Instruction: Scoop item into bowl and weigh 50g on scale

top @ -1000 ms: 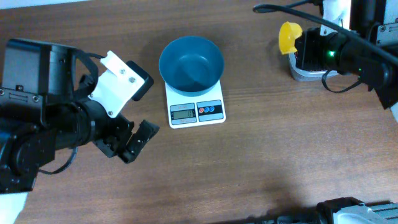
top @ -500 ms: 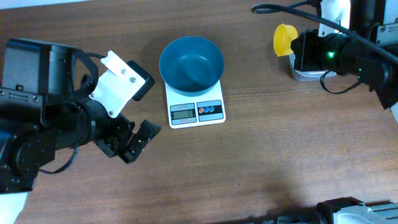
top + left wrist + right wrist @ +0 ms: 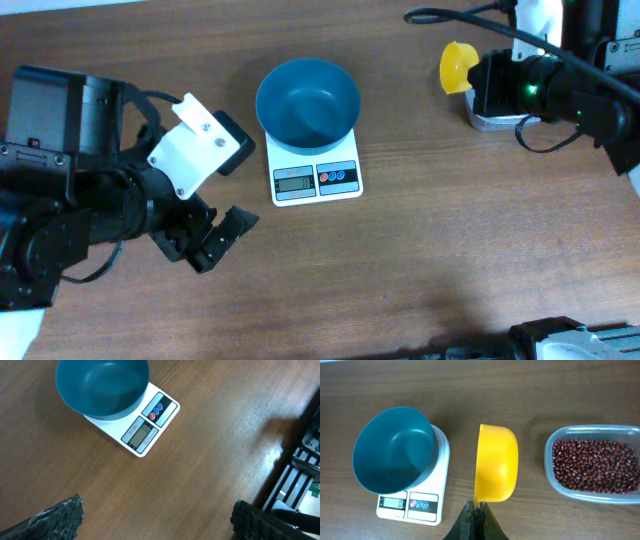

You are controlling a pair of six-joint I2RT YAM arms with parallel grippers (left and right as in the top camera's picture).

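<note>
Left gripper (image 3: pixel 213 238): I saw its fingers (image 3: pixel 59 519) spread wide, holding nothing, over the table's (image 3: pixel 450 250) left side.
Right gripper (image 3: pixel 476 509): it pinched the yellow scoop (image 3: pixel 495 462).
Beans (image 3: pixel 592 466): in the clear tub (image 3: pixel 550 455), far right corner.
Bowl (image 3: pixel 307 102): on the scale (image 3: pixel 316 178), near the far edge.

Bowl (image 3: pixel 307 102) sits on scale (image 3: pixel 315 178), beans (image 3: pixel 592 466) lie in tub (image 3: pixel 548 467).

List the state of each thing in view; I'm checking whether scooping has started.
bowl: empty, sitting on the scale
scale: under the bowl, reading illegible
scoop: tipped on its side, held
tub: open, holding beans
left gripper: open, empty
right gripper: shut on scoop
</note>
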